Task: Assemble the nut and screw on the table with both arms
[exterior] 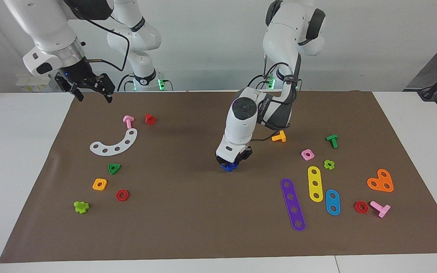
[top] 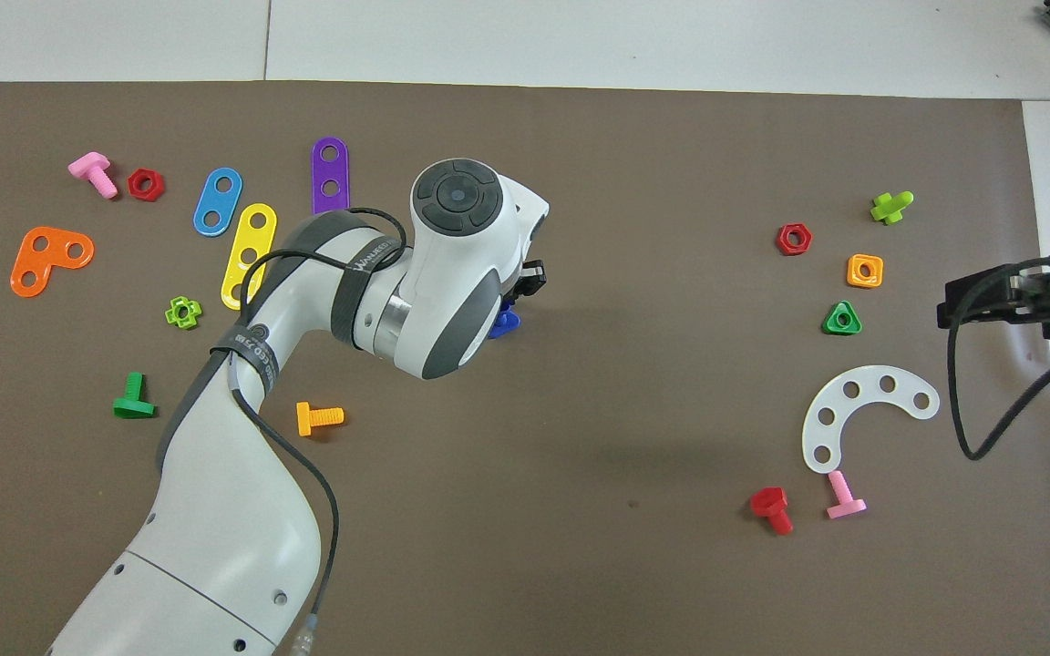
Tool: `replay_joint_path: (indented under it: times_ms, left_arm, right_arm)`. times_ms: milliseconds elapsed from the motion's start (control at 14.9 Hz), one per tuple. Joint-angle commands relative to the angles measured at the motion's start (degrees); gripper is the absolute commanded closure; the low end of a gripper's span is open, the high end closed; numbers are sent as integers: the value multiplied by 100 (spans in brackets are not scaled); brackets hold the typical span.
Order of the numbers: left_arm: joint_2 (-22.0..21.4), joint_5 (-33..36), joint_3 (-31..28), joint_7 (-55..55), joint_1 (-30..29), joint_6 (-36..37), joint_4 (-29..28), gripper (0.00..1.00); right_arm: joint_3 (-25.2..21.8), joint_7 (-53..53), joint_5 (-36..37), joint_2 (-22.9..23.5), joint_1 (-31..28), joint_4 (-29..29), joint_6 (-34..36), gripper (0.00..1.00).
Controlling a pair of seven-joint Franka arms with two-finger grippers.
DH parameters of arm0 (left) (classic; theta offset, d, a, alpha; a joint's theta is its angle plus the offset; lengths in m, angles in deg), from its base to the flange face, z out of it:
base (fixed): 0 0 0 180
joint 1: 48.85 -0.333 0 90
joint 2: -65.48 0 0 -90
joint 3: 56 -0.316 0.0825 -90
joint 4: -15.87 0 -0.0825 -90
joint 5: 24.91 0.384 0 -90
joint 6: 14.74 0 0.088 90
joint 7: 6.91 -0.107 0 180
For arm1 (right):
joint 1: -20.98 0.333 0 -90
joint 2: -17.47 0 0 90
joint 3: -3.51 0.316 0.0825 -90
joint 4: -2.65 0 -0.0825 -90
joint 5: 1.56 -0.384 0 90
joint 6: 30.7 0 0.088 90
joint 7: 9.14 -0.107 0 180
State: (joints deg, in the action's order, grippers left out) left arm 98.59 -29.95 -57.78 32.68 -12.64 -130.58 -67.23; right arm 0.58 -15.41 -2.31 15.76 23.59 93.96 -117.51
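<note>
Brown mat (exterior: 203,227): left end effector (exterior: 230,163) pinching one blue screw (exterior: 229,167); right end effector (exterior: 89,91) spread.

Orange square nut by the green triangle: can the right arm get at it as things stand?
Probably yes. The right gripper hangs open in the air over the mat's corner at its own end, and the orange square nut lies flat with bare mat around it, apart from the green triangle, red hex nut and lime-green cross piece.
</note>
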Motion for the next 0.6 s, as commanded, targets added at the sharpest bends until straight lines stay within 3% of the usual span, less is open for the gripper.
replay_joint_path:
  times_ms: [0,535]
  left_arm:
    - [-77,-137,-51,31,62,184,-75,94]
    - [-24,-331,-51,40,-8,571,216,94]
  right_arm:
    - [39,135,-66,-84,-58,72,59,0]
    - [39,135,-66,-84,-58,72,59,0]
